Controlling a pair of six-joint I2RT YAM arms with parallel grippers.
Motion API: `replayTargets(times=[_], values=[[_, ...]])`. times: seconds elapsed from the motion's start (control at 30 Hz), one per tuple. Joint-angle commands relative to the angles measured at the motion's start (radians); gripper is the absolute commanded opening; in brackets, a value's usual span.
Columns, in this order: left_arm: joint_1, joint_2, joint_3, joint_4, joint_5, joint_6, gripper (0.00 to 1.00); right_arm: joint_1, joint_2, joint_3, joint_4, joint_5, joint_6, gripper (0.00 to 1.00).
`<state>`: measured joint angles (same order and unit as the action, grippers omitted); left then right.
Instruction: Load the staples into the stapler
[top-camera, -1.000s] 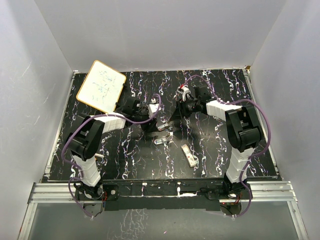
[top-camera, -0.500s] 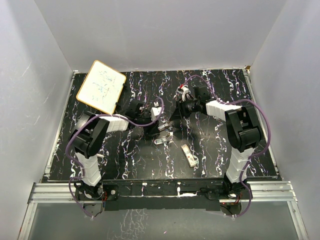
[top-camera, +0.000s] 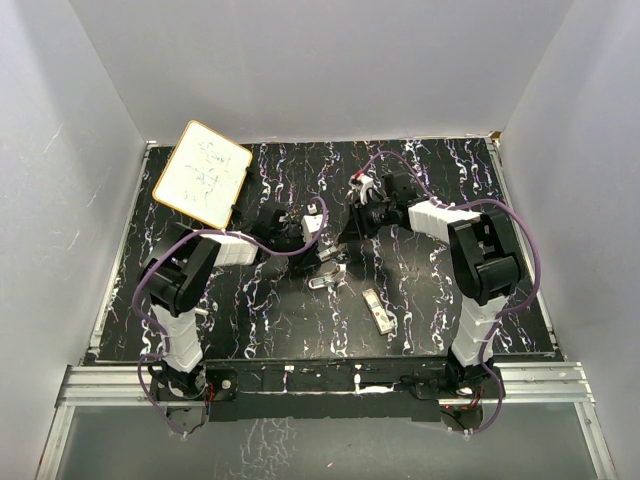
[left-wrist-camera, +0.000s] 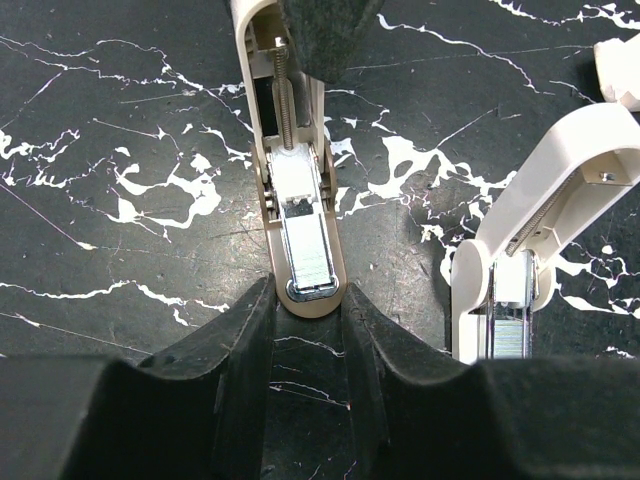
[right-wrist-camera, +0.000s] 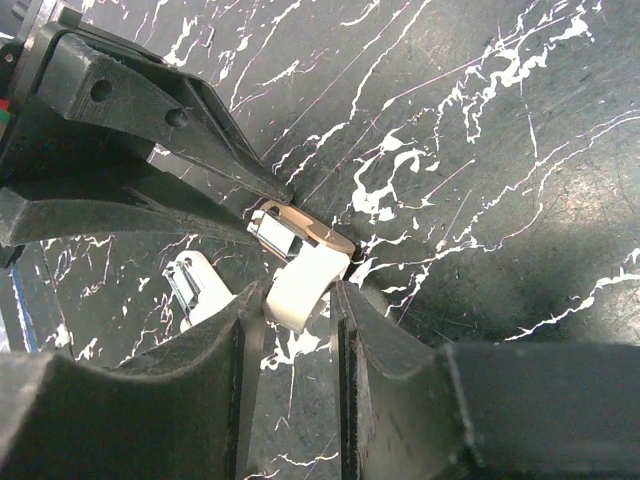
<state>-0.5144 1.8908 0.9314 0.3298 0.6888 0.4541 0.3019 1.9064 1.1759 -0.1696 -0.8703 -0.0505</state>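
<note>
The stapler (left-wrist-camera: 303, 215) is a tan base with an open metal magazine and a white lid (right-wrist-camera: 300, 288). It sits mid-table between both arms (top-camera: 328, 254). My left gripper (left-wrist-camera: 307, 297) is shut on the rounded near end of the tan base. My right gripper (right-wrist-camera: 292, 298) is closing on the white lid, which is swung open off the base (right-wrist-camera: 312, 232). In the top view the left gripper (top-camera: 320, 248) and right gripper (top-camera: 343, 234) meet over the stapler. The staples' whitish-grey box (top-camera: 377, 308) lies alone on the table, nearer the right arm's base.
A second white stapler-like piece (top-camera: 325, 279) lies open beside the held one; it also shows in the left wrist view (left-wrist-camera: 525, 250) and the right wrist view (right-wrist-camera: 195, 288). A whiteboard (top-camera: 202, 172) leans at the back left. White walls enclose the black marbled table (top-camera: 250, 300).
My left arm has lowered slightly, closing its gripper on the stapler's end. The right arm has barely shifted. The staples box has not moved.
</note>
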Motion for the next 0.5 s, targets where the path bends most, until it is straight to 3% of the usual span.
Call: replayTargets(times=[0.0, 0.47], values=[[-0.016, 0.015, -0.025, 0.024, -0.026, -0.009, 0.24, 0.027, -0.049, 0.041, -0.001, 0.036, -0.027, 0.32], [-0.022, 0.016, -0.049, 0.052, -0.059, -0.008, 0.21, 0.111, -0.087, 0.0, 0.012, 0.139, -0.036, 0.32]])
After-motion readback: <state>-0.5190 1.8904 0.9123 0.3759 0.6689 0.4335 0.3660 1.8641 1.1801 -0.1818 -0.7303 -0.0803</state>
